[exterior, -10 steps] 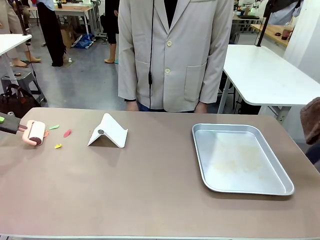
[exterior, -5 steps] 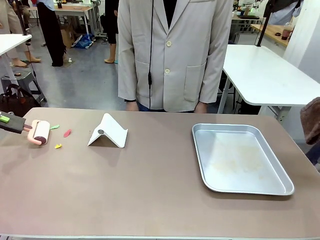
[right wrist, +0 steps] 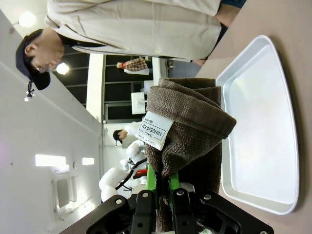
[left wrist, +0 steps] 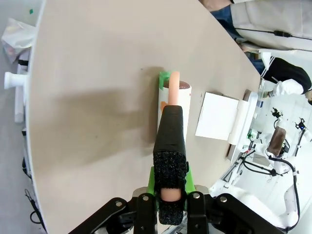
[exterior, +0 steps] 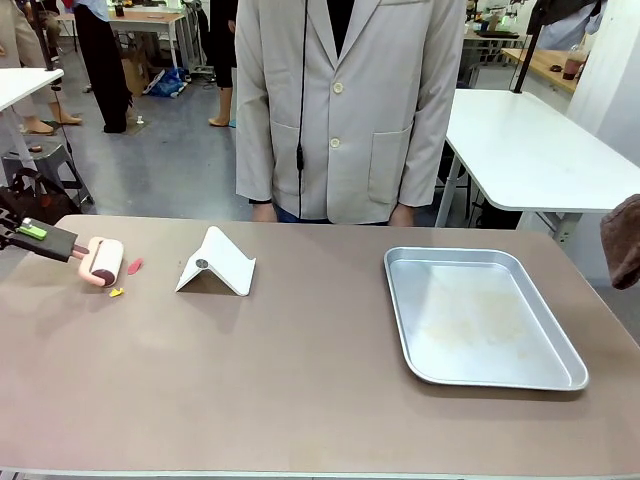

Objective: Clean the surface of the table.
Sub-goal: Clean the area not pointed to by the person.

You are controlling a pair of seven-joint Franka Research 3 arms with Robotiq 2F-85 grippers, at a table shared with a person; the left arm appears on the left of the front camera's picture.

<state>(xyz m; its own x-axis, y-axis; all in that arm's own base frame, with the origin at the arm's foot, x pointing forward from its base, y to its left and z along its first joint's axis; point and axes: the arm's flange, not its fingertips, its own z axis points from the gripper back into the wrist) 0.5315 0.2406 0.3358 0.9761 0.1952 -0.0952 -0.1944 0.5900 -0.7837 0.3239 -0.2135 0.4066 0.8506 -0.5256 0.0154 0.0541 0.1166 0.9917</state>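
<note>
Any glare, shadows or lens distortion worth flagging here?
Front view: even light, pale sheen on the tray. Left wrist view: wide-angle lens curves the table edge; soft shadow beside the lint roller. Right wrist view: rolled sideways, lamps blown out behind the towel.

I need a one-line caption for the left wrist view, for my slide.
Left gripper shut on a pink-handled lint roller resting on the matte taupe-brown table.

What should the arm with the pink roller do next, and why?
Probably roll the roller rightward over the red scrap just beside it: that scrap and a yellow scrap nearby lie loose on the table, not picked up yet.
</note>
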